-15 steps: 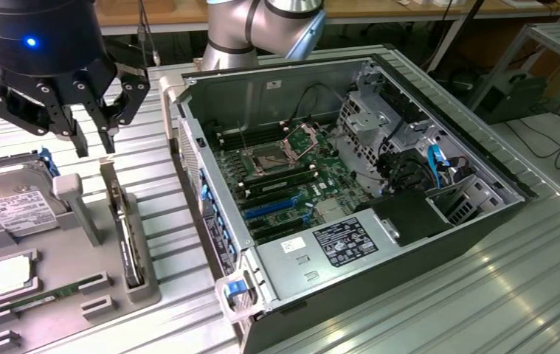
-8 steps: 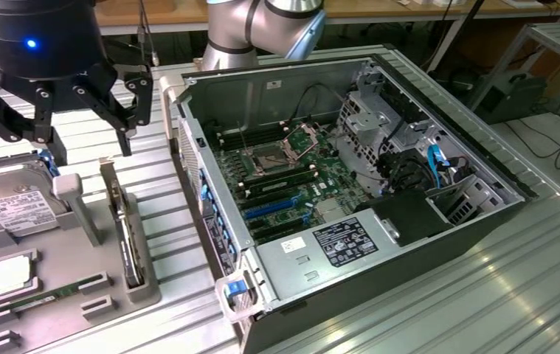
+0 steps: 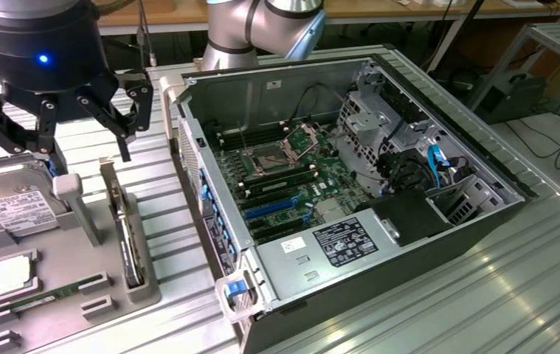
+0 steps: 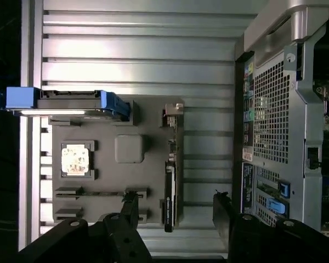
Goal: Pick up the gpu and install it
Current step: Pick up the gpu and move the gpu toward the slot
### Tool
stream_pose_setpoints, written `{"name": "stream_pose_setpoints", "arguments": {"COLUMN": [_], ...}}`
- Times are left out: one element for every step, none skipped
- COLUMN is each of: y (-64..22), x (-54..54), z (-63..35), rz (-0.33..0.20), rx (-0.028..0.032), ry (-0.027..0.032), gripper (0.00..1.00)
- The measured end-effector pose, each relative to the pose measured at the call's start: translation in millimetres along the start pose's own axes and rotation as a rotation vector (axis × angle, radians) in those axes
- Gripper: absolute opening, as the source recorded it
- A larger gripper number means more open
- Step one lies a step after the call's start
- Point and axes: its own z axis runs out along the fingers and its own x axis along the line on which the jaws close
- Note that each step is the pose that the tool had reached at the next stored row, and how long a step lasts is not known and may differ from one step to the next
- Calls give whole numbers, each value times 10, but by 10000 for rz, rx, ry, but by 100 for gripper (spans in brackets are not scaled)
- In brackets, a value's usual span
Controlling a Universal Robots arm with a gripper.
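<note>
Ribbed aluminium bench [image 3: 457, 295] carries a grey fixture tray [image 3: 63, 258] beside an open computer case [image 3: 260, 96]; the gripper [image 3: 88, 151] hangs above the tray, fingers spread wide and grasping nothing. The gpu [image 3: 127, 243] stands on edge in a tray slot below the gripper, apart from it, its thin top edge lying between the two fingers [image 4: 130, 211] in the wrist view. Judgement: the pick-up step is in hand with no grasp yet made, and the next move calls for a straight descent with the fingers straddling the card squarely, clear of the hard drive [image 3: 14, 210] to one side of the gripper.
</note>
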Motion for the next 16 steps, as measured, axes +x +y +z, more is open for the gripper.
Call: {"name": "stream_pose_setpoints", "arguments": {"y": [-2,-4,-5,-8,-10,-11,-16,-23,-35,-46,-53,-62,-72,-79,-85,-87], "x": [0,0,0,0,0,0,-1,-2,-1,-4,-9,-14,-16,-19,-22,-24], "z": [37,58,85,132,154,168,186,204,231,250,266,286,302,316,332,350], "rz": [0,1,2,5,5,5,5,3,5,5,5,6,6,6,7,7], "rx": [0,0,-1,-1,1,3,5,6,5,7,9,10,11,16,19,19], "ry": [18,31,49,79,89,92,92,93,92,92,93,93,92,93,92,93], "gripper": [66,66,66,66,66,66,66,66,66,66,66,66,66,66,66,66]}}
